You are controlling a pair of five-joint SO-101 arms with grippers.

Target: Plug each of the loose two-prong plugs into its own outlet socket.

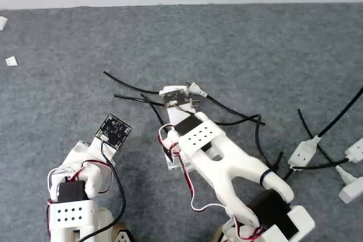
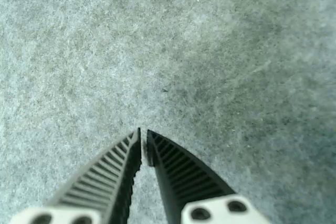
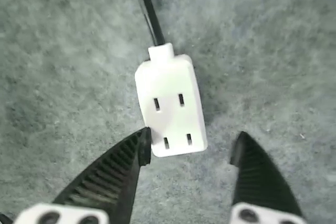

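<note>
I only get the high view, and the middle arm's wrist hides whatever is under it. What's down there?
Observer: The right wrist view shows a white outlet block lying flat on the carpet, with a black cord leaving its far end.
Operator: Is the gripper holding it?
Observer: No. The right gripper is open. The block's near end sits in the gap, with one fingertip right at its edge.
Operator: Is anything plugged in?
Observer: No, its four slots are empty.
Operator: And the other arm?
Observer: The left gripper is shut on nothing, over bare carpet.
</note>
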